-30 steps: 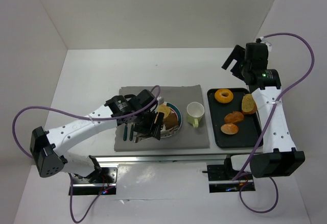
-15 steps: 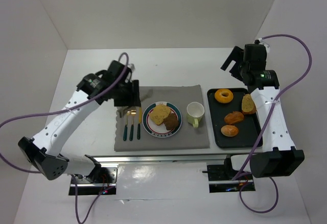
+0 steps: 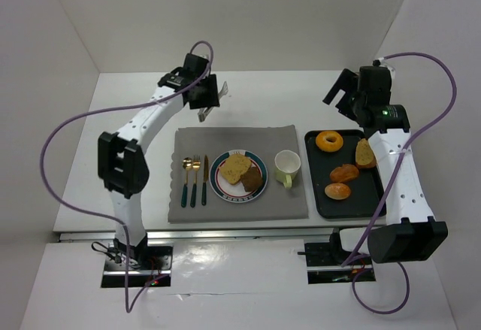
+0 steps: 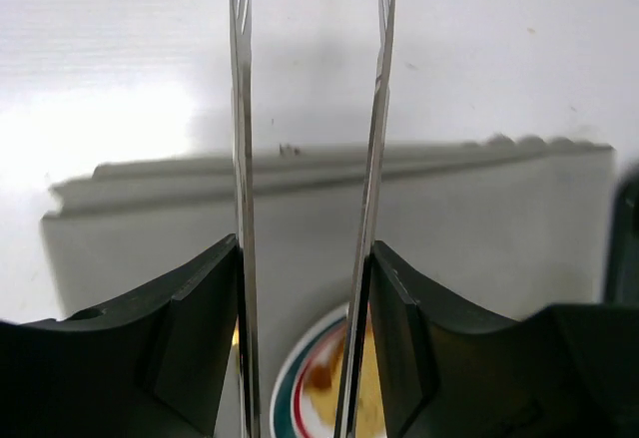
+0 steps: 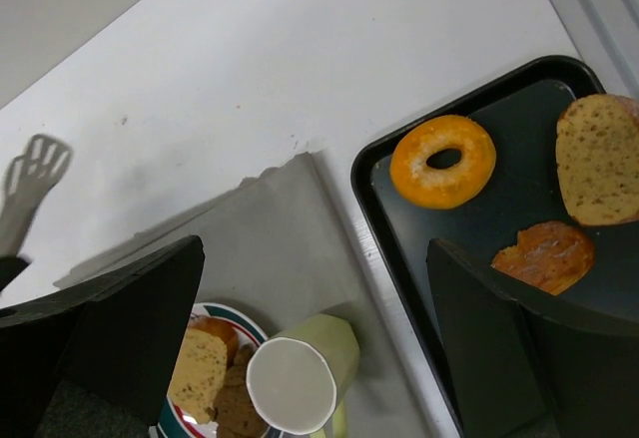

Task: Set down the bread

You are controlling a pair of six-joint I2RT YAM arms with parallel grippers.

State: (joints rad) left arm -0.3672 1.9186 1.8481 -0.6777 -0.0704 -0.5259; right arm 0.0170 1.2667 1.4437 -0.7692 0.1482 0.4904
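**Remote desk, looking down the table.** At far left my left gripper (image 3: 204, 95) hangs over bare table (image 3: 135, 119) beyond the grey mat (image 3: 289, 202). Its fingers are clamped on a pair of metal tongs (image 4: 243, 109), whose blades stand apart with nothing between them. Next along, on the mat, lies the cutlery (image 3: 195, 181), then the plate (image 3: 224, 189). The bread rests there: the toast slice (image 3: 238, 167) with the dark chunk (image 3: 253, 180) touching it on the right. To my eye the placing looks done. Further right stand the pale green cup (image 3: 285, 166) and the black tray (image 3: 316, 204), which holds the doughnut (image 3: 329, 141), orange rolls (image 3: 340, 181) and another tan slice (image 3: 366, 152). Above the tray's far end the right gripper (image 3: 340, 89) hovers, fingers wide apart and empty.

My worry is the tongs. They are pinched only by their thin arms, so a loosening grip could drop them onto the bare table. A low sweep homeward could also snag the mat's far edge.

The overhead view shows both pieces on the plate but not the gap between the blades. The left wrist view shows that gap empty, yet catches only a sliver of plate. Only the right wrist view shows the tongs' slotted head and the bread just beside the cup.
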